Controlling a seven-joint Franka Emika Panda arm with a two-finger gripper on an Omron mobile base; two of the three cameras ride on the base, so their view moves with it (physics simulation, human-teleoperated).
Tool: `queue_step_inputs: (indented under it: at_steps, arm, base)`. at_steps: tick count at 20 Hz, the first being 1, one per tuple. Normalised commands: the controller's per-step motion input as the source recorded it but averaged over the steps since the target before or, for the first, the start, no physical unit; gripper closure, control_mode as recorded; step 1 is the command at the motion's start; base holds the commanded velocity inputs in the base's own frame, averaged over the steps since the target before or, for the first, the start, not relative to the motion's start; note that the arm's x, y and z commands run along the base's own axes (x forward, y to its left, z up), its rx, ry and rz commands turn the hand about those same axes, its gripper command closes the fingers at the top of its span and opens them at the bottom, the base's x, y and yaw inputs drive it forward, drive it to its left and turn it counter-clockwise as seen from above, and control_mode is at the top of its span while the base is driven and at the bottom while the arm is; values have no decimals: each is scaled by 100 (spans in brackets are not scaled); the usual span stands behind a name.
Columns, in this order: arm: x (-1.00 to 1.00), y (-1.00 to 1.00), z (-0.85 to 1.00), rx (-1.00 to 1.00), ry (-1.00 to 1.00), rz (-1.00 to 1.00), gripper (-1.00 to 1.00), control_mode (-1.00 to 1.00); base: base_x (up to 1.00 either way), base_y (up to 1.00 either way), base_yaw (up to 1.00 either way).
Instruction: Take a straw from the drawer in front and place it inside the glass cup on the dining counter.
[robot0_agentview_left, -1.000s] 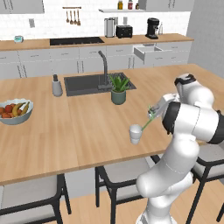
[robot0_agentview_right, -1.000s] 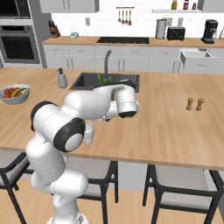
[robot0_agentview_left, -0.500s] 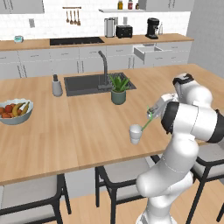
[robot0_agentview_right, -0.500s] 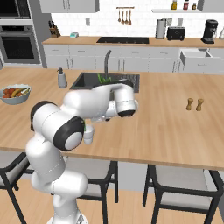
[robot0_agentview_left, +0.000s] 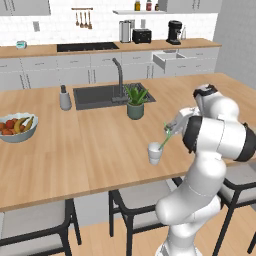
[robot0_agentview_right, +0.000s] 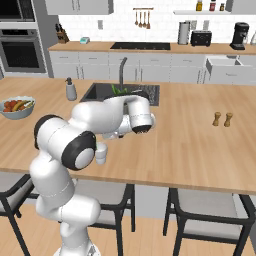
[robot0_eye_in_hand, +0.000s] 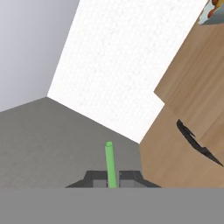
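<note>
straw (robot0_agentview_left: 166, 137) clamped in gripper (robot0_agentview_left: 172, 128), tilted over glass cup (robot0_agentview_left: 155, 153) rim.

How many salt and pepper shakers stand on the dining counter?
2: the shakers stand side by side on the dining counter, far to the right of the sink. Others may be hidden behind the arm.

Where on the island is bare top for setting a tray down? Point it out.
Free: the counter between fruit bowl and cup, and the stretch between sink and shakers. Crowded: around the sink, with soap dispenser, tap and plant.
</note>
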Motion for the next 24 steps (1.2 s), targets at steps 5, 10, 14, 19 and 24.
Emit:
queue_step_inputs:
  at_steps: [5, 10, 14, 19, 24]
  arm:
    - [4, 0, -12, 0, 0, 0, 100, -100]
    - [2, 0, -9, 0, 0, 0, 100, -100]
    - [1, 0, -8, 0, 0, 0, 100, -100]
    - [2, 0, -1, 0, 0, 0, 100, -100]
    - [1, 0, 3, 0, 0, 0, 100, -100]
  base:
    - [0, 0, 0]
    - [0, 0, 0]
    - [0, 0, 0]
    - [0, 0, 0]
    - [0, 0, 0]
